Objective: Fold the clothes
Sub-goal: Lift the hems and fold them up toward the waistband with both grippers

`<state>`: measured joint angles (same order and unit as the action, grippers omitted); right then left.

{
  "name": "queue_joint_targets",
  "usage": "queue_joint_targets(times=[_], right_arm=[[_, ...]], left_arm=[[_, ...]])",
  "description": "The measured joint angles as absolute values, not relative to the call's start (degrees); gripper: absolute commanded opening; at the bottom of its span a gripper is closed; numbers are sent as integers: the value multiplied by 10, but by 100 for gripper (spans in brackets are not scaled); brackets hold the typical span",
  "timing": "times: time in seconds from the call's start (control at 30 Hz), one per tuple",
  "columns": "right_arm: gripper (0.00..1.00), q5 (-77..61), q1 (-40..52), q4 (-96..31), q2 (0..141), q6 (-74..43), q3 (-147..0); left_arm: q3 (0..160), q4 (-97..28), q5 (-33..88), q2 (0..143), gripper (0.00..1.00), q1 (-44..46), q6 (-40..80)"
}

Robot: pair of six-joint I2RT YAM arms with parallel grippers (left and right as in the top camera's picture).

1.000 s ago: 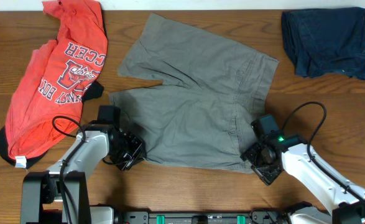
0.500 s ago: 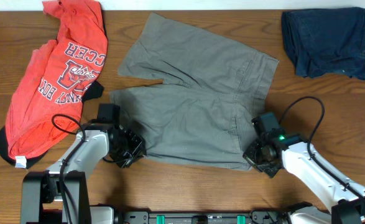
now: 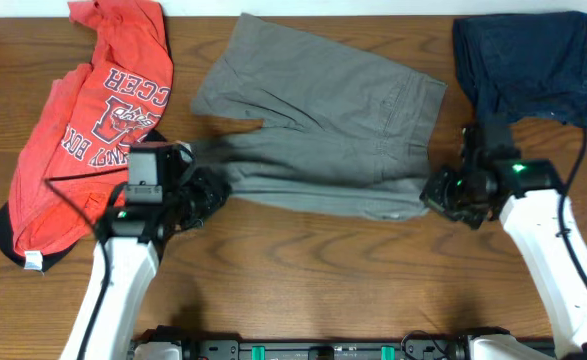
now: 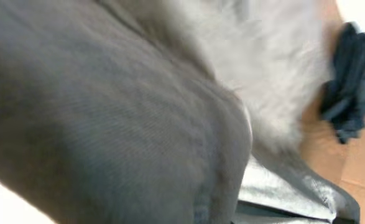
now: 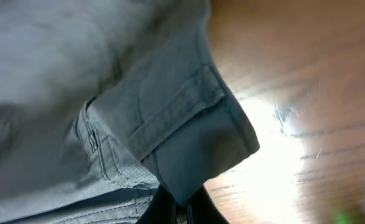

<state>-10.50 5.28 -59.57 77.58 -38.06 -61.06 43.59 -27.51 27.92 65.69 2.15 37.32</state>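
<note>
Near edge, lower frame: bare wooden table (image 3: 313, 270) where cloth lay a second ago. Left gripper (image 3: 211, 193) closed, pinching the leg-hem corner of the grey-olive shorts (image 3: 318, 110). Its wrist view is filled with draped grey fabric, fingers hidden. Right gripper (image 3: 435, 193) closed on the near waistband corner. The wrist view shows the dark fingertips (image 5: 176, 208) nipping the folded band at bottom centre. Change: right jaws, open a second ago, have snapped shut. Both arms have since carried the near edge from lower frame up to mid-frame, so the near leg is now held up off the table. Judgement: first lengthwise fold under way, not yet laid flat. Shorts sit centre to upper centre of the overhead frame, far edge at the top border. Further out: red-orange T-shirt (image 3: 98, 110), upper left, crumpled, untouched. Navy garment (image 3: 523, 60), upper right, bunched, untouched. Count: two grippers, three garments, namely one shorts, one T-shirt, one navy piece.
</note>
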Motion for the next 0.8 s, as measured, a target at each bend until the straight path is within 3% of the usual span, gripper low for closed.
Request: queue_joint_targets(times=[0.33,0.8], right_arm=[[1,-113,53,-722,774,-310,-764],[1,-126,53,-812,649,-295,-818]], left_arm=[[444,-236,264,489,6,23,344],[489,-277,262,376,6,24,329]])
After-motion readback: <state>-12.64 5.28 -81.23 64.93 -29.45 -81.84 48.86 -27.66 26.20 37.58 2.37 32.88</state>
